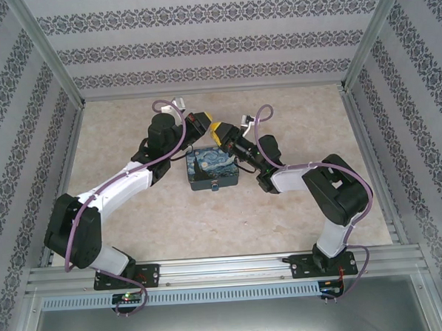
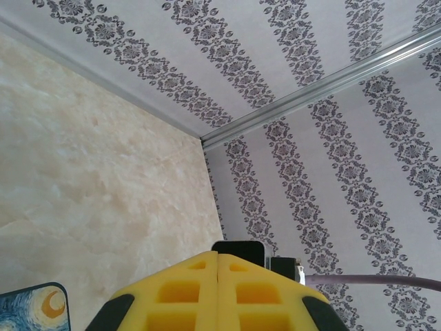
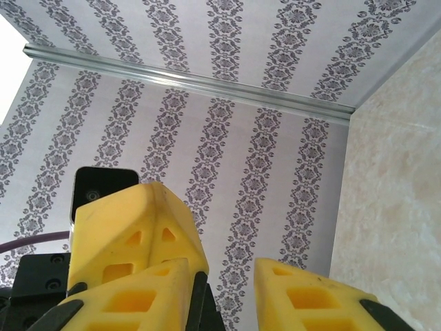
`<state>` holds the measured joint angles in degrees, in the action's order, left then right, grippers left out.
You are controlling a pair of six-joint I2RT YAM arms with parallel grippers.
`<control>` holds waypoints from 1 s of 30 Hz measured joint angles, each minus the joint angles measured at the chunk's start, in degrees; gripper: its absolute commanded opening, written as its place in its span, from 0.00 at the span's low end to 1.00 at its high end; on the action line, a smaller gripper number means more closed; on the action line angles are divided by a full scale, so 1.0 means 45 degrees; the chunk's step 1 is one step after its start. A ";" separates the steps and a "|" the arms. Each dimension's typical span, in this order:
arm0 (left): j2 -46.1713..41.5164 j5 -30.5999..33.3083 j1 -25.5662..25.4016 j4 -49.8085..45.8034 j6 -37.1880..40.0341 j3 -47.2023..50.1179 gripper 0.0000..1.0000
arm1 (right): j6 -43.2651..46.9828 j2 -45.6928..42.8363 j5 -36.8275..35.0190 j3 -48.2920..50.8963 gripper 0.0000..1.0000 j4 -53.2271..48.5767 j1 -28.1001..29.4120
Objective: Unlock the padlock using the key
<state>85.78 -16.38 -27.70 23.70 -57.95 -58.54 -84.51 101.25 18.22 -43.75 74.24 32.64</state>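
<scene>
Your left gripper [image 2: 217,286] is closed and your right gripper [image 3: 224,276] part-open, grip contents unseen, while the tiny blue padlock [image 1: 215,186] nearside of both jaws is a blurred speck.

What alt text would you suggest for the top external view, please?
Two black-and-white robot arms reach inward, the left gripper and right gripper, yellow-fingered, close together just behind a rectangular tin painted with a swirly blue-yellow night sky on a beige marbled table. Patterned grey wallpaper walls enclose it.
</scene>
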 measured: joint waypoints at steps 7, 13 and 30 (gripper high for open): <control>0.0000 0.0000 0.0000 0.0053 0.0000 0.0151 0.00 | -0.0063 -0.0015 -0.0102 0.0010 0.29 0.0005 -0.0063; 0.0000 0.0000 0.0000 0.0083 -0.0005 0.0175 0.00 | -0.0068 -0.0350 -0.0102 0.0083 0.27 0.0000 -0.0058; 0.0000 0.0044 0.0000 0.0083 -0.0010 0.0233 0.00 | -0.0155 -0.0389 -0.0097 0.0083 0.25 0.0015 0.0316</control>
<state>85.78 -16.19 -27.70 24.08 -58.00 -57.49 -85.21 99.50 17.78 -43.38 74.30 34.06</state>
